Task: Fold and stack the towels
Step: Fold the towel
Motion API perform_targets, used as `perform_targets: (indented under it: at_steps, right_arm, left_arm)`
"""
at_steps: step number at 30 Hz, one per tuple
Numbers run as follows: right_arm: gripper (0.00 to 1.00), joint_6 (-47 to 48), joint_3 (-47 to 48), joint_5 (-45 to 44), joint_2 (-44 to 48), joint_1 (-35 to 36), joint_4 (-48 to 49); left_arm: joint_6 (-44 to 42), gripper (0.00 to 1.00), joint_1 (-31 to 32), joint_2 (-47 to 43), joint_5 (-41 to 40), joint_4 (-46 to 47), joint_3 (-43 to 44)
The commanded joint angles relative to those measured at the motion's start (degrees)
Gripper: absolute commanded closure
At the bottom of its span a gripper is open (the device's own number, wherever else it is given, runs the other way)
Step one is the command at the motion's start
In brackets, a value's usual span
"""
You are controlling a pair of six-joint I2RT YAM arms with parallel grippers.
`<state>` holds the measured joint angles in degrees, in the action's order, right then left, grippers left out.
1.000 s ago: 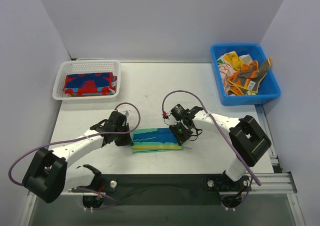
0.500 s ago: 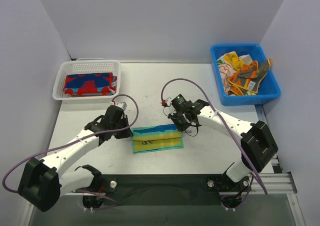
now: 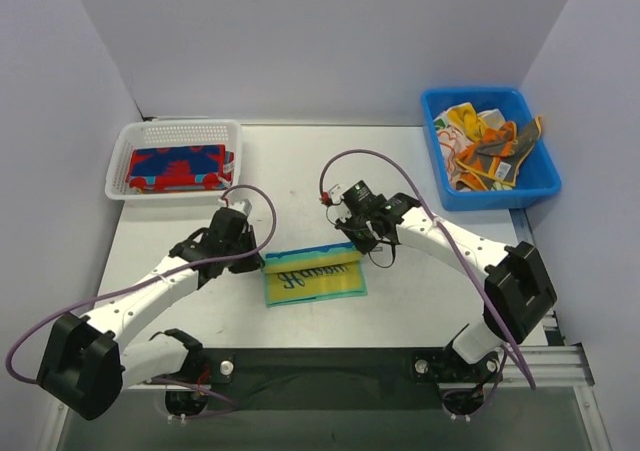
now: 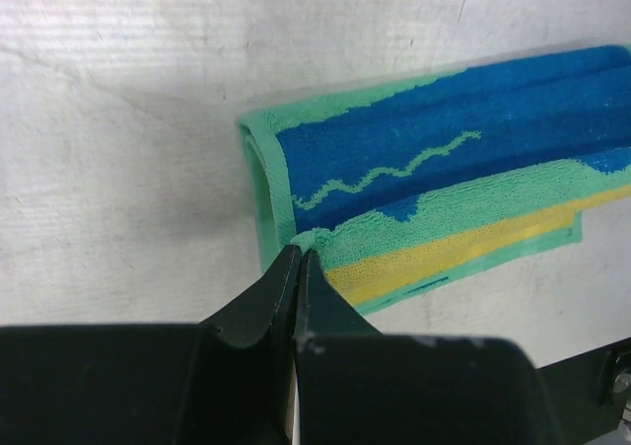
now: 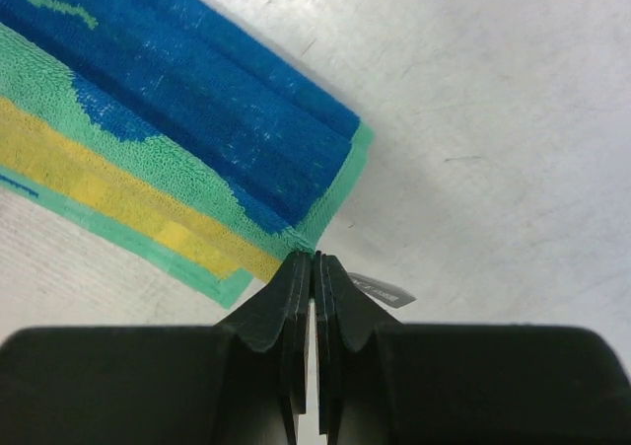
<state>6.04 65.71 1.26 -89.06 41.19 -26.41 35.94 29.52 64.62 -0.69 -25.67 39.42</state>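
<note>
Top external: reaching inward, left fingers and right fingers pinch the teal towel's opposite ends.

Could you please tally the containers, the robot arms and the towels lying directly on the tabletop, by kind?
Containers: 2 (white mesh basket, blue bin)
Robot arms: 2 (left arm, right arm)
Towels on the tabletop: 1 (teal, blue and yellow towel)
Total: 5
</note>
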Motion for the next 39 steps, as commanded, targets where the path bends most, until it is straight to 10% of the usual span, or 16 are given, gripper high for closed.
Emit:
perform_targets:
  at_steps: [1,13,24,39]
  right_arm:
    - [1.0,0.2,-3.65,1.37,2.3,-0.06,-2.59]
    - [1.0,-1.65,-9.11,5.16,-1.3,0.29,-0.13]
    - [0.51,-8.5,-8.32,9.99,12.67,1.0,-2.94]
    - [0.72,-22.83,-12.44,12.09,2.23,1.09,6.46]
  left_arm:
    - [1.14,0.96,-0.25,-2.3,1.99,0.71,-2.85]
    - [1.32,0.82,0.19,2.44,7.19,5.02,-9.71]
    - [4.04,0.29,0.54,-15.74,6.32,-2.02,-7.16]
    - [4.84,0.52,7.39,8.22,11.05,1.5,3.92]
